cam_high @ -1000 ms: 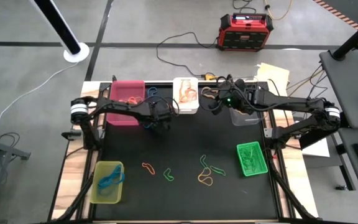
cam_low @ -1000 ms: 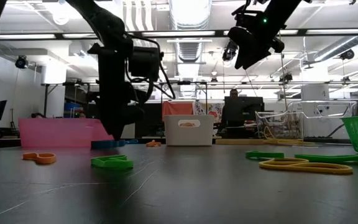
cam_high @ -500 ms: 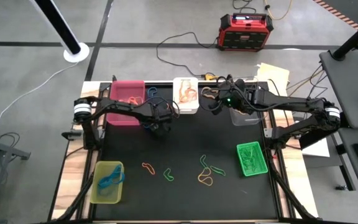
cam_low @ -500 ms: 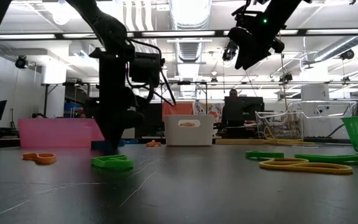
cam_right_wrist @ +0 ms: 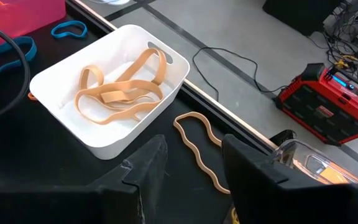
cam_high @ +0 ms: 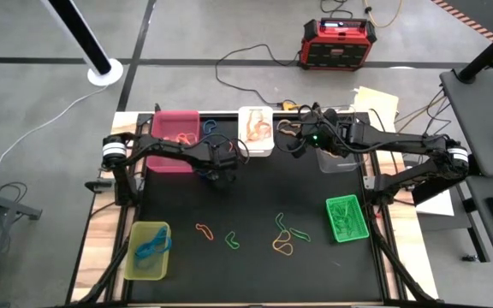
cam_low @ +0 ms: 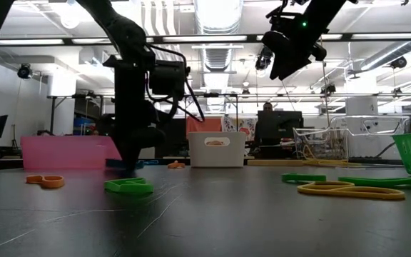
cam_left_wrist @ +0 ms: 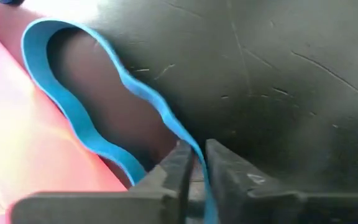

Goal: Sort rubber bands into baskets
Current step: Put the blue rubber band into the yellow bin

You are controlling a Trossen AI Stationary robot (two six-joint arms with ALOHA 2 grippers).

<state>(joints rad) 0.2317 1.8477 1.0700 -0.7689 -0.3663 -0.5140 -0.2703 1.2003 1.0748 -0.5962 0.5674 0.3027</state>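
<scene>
A moment ago my left claw (cam_left_wrist: pixel 191 163) stood wide above the mat; now its fingers have drawn in and pinch a blue rubber band (cam_left_wrist: pixel 98 118), the strip running straight up between them. The band lies on the black mat (cam_high: pixel 255 265) tight against the right wall of the pink basket (cam_high: pixel 175 128), toward the far left of the table, and I am down on it there. My right claw (cam_right_wrist: pixel 191 158) has not moved: it hangs high over the far edge, fingers parted and empty, between the white basket (cam_right_wrist: pixel 110 87) of tan bands (cam_right_wrist: pixel 120 87) and the clear basket (cam_high: pixel 336 158). One more tan band (cam_right_wrist: pixel 197 143) lies on the mat just below it.

The yellow-green basket (cam_high: pixel 147 251) sits near left with a blue band inside, the green basket (cam_high: pixel 347 218) near right. Loose orange, green and yellow bands (cam_high: pixel 285 235) are scattered across the near middle of the mat.

Beyond the table are grey floor, a red-and-black power box (cam_high: pixel 339 43) with cables, and a workshop with a person (cam_low: pixel 267 125) seated far back.
</scene>
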